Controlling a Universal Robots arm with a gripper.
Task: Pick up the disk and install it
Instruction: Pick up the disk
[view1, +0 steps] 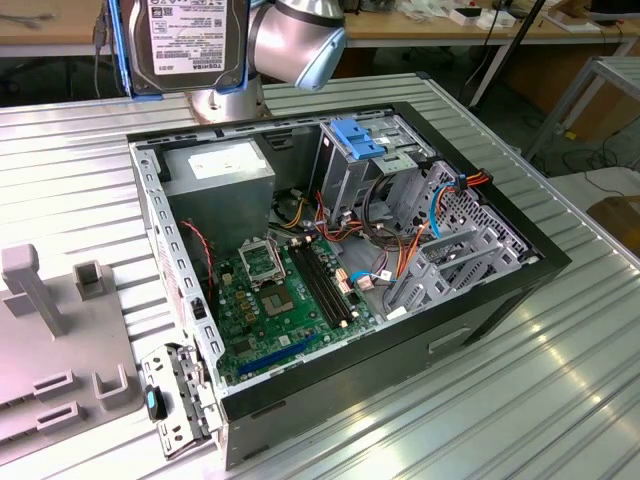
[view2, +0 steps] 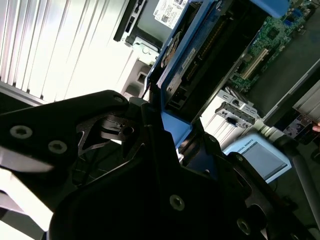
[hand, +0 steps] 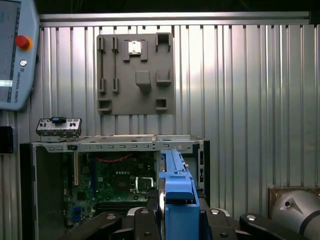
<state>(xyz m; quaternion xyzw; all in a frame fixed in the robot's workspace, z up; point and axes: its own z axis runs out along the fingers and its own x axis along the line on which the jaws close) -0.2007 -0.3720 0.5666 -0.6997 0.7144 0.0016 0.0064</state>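
- The tool (hand: 177, 220) is closed on the disk (view1: 190, 45). In the first wrist view its black jaws press on both sides of the light-blue carrier rail (hand: 177, 195) with no gap showing, so the grip looks to be on the plastic frame and not the metal face.
- The disk stands on edge at the upper left of the exterior view, cut off by the frame's top edge. Its white label faces the camera. It hangs in the air, well above the desk (view1: 500, 400) and touching nothing else. The height seems meant to keep it clear of the case walls.
- The grey arm joint (view1: 295, 35) sits just beside the disk, toward the exterior view's right.
- Below, in the middle of the frame, the computer case (view1: 540, 265) lies on its side with the panel off, so its inside is open from above.
- Inside it, the metal drive cage (view1: 350, 180) with a blue bracket (view1: 360, 138) on top stands in the upper middle. The power-supply box (view1: 220, 170) is to its left and the green motherboard (view1: 280, 290) lies lower.
- A grey parts fixture (view1: 60, 340) rests on the desk at the lower left.
- By my reading the pick-up is done, and the disk is not yet in the cage.
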